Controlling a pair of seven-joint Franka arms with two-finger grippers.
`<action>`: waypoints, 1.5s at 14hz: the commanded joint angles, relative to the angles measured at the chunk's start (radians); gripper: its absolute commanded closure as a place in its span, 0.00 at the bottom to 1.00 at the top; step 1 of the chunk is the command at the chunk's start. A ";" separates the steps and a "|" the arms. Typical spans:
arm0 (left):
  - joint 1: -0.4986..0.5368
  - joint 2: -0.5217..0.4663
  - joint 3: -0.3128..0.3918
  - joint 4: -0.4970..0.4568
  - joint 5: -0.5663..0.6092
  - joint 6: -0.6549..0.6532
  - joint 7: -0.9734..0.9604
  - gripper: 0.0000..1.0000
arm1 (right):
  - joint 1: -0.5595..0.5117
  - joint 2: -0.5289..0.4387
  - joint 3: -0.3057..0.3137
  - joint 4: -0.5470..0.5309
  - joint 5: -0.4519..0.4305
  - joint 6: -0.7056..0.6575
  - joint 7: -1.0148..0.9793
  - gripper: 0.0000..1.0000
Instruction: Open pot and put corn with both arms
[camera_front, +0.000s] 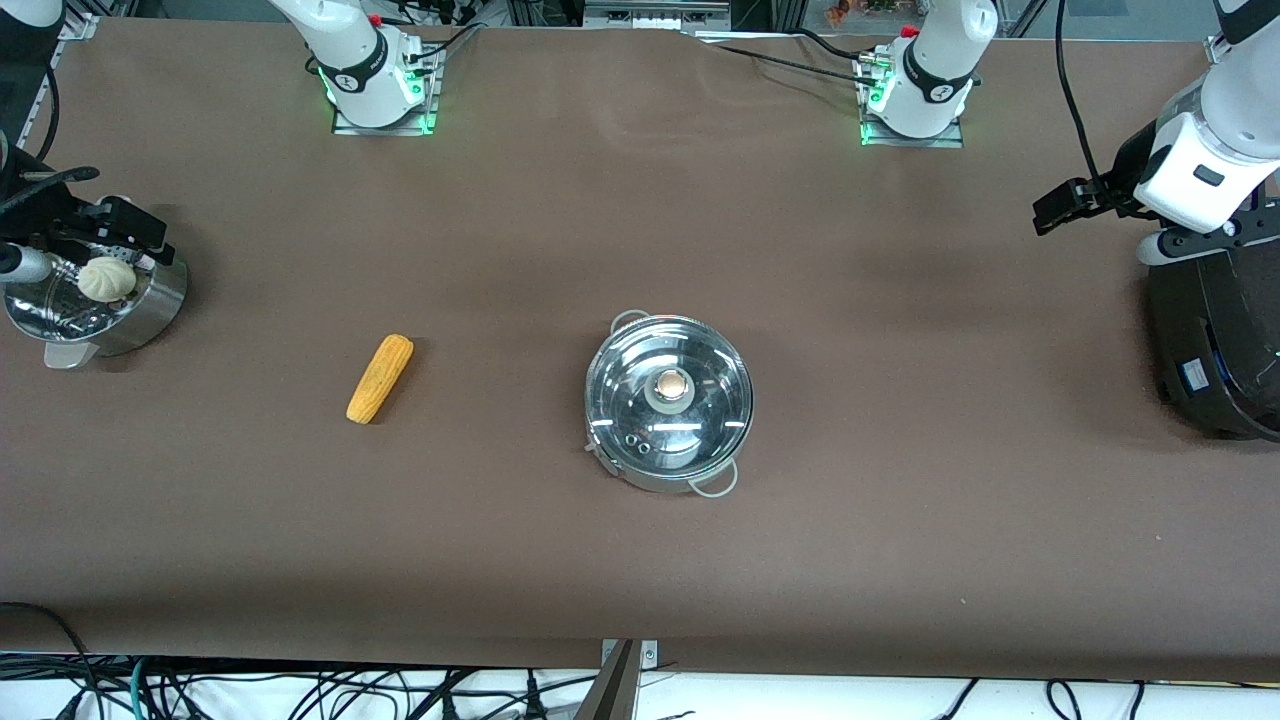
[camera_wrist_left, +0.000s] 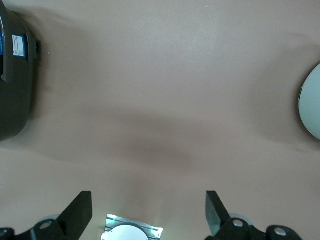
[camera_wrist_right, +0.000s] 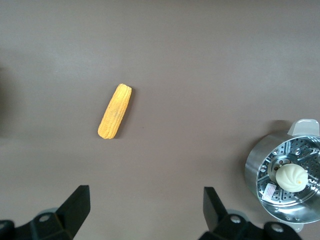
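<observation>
The steel pot (camera_front: 668, 402) stands mid-table with its glass lid (camera_front: 700, 385) on, tan knob (camera_front: 672, 385) up. The yellow corn (camera_front: 380, 378) lies on the cloth beside it, toward the right arm's end; it also shows in the right wrist view (camera_wrist_right: 115, 118). My right gripper (camera_front: 120, 228) hangs open and empty over the steamer pot; in its wrist view (camera_wrist_right: 147, 202) the jaws stand wide apart. My left gripper (camera_front: 1065, 205) hangs open and empty beside the black cooker, its jaws (camera_wrist_left: 148, 205) wide apart over bare cloth. The pot is out of the right wrist view; its edge shows in the left one.
A steel steamer pot (camera_front: 150, 305) with a white bun (camera_front: 107, 278) stands at the right arm's end, also in the right wrist view (camera_wrist_right: 260, 175). A big black cooker (camera_front: 1215, 340) stands at the left arm's end, also in the left wrist view (camera_wrist_left: 15, 85).
</observation>
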 joint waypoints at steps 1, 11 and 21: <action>0.009 -0.008 -0.005 0.001 -0.025 -0.003 0.017 0.00 | -0.005 0.013 0.009 0.029 -0.011 -0.023 -0.003 0.00; -0.060 0.338 -0.150 0.332 -0.103 0.010 -0.247 0.00 | 0.025 0.054 0.014 0.023 -0.056 -0.056 0.072 0.00; -0.442 0.786 -0.116 0.721 -0.089 0.200 -0.764 0.00 | 0.252 0.201 0.015 0.027 -0.023 0.090 0.753 0.00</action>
